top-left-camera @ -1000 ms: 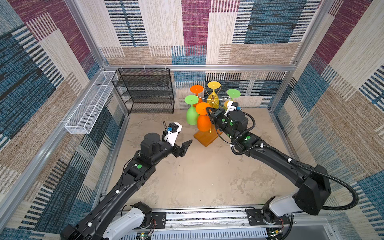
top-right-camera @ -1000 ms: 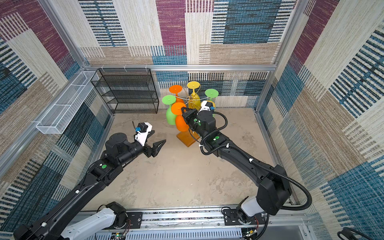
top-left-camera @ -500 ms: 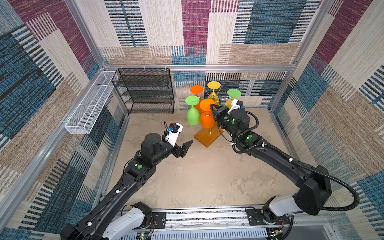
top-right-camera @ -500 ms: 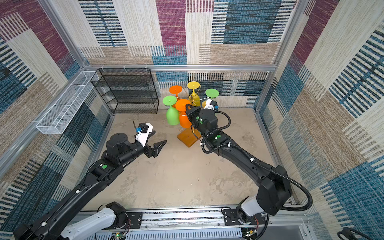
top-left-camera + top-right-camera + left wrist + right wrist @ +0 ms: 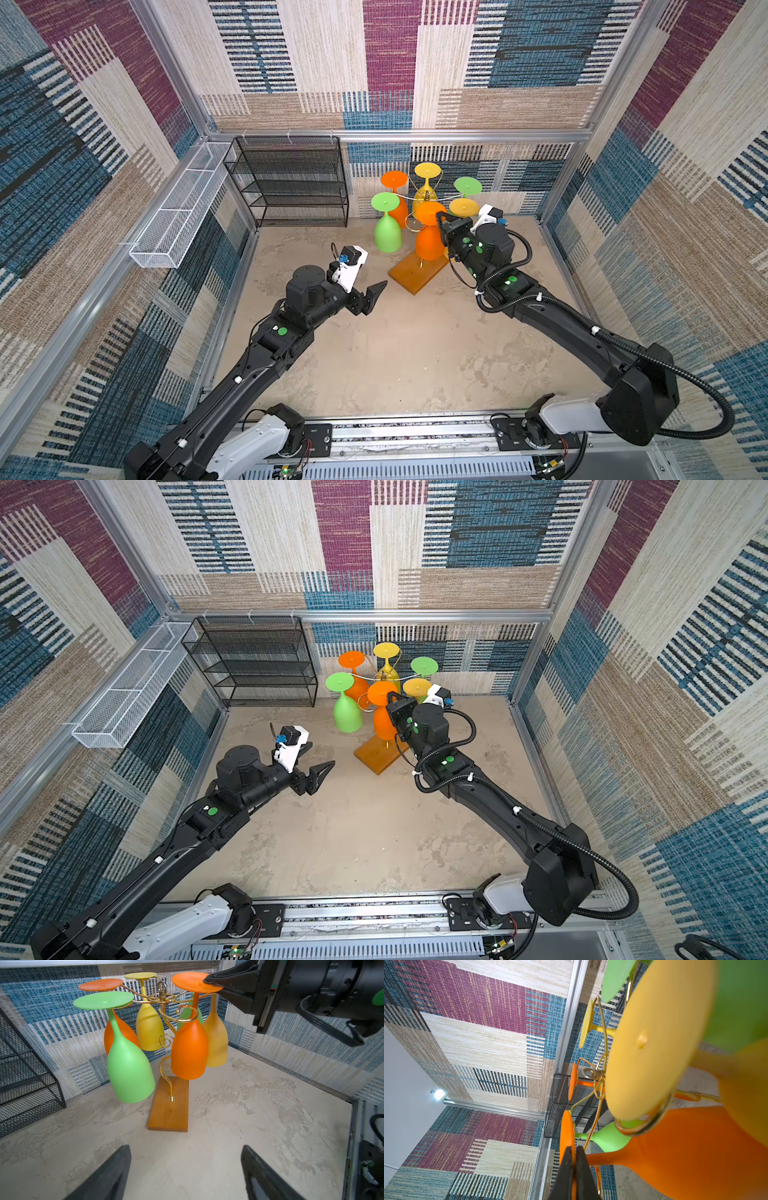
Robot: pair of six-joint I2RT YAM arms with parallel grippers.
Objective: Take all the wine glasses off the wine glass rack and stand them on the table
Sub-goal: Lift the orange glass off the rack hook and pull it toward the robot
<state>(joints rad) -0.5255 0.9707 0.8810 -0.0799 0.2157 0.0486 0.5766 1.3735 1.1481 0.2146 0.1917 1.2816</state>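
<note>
The wine glass rack (image 5: 417, 275) (image 5: 376, 756) (image 5: 169, 1109) is gold wire on a wooden base, with coloured glasses hanging upside down. My right gripper (image 5: 439, 216) (image 5: 390, 697) (image 5: 207, 981) (image 5: 574, 1152) is shut on the flat foot of the orange wine glass (image 5: 428, 245) (image 5: 382, 723) (image 5: 189, 1049) (image 5: 695, 1147). That foot sits higher than the other feet, and a gold scroll curls round its lower stem. My left gripper (image 5: 319, 755) (image 5: 186, 1147) is open and empty above the floor, in front of the rack's base.
Other glasses hang on the rack: a green one (image 5: 387, 235), an orange one (image 5: 395, 180), a yellow one (image 5: 427, 170), another green one (image 5: 468, 185) and an amber one (image 5: 463, 205). A black mesh shelf unit (image 5: 291, 183) and a white wire tray (image 5: 183, 208) stand at the back left.
My right gripper has shifted to the right with the orange wine glass in it. The left arm has stayed where it was.
</note>
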